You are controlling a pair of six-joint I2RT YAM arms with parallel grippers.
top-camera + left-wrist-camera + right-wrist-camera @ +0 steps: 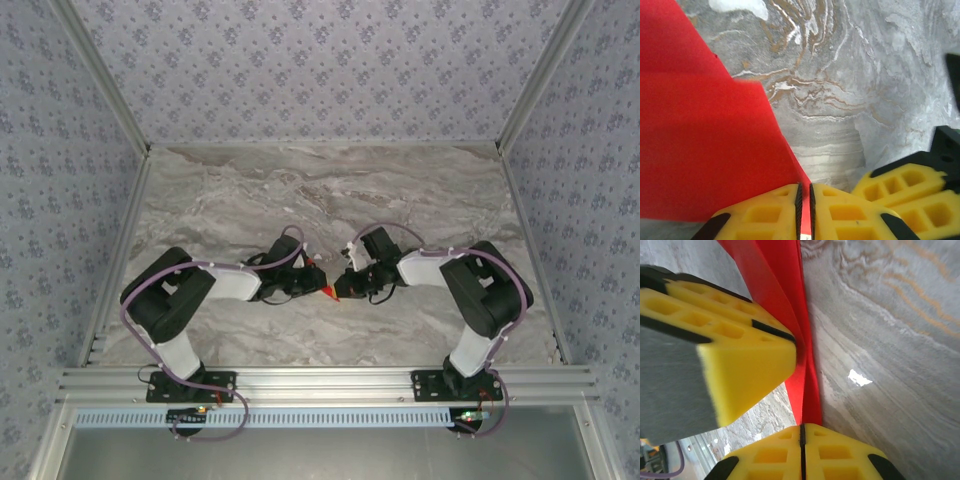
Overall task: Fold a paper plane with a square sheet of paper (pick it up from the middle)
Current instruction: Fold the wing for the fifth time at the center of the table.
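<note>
Working the folded red paper (700, 140) from both sides: left end effector (805, 190) has its jaws slightly open around one edge, right end effector (801, 429) squeezes the narrow creased end. Both meet nearly tip to tip over the table (300, 190), around its middle.

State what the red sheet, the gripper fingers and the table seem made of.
Sheet: thin paper, matte; it bends and holds sharp creases without shine. Fingers: likely moulded yellow plastic or rubber, matte, with square pockets and black pads. Table: marble-look grey surface with veins, slightly glossy from the light glint; real stone or laminate is unclear.
</note>
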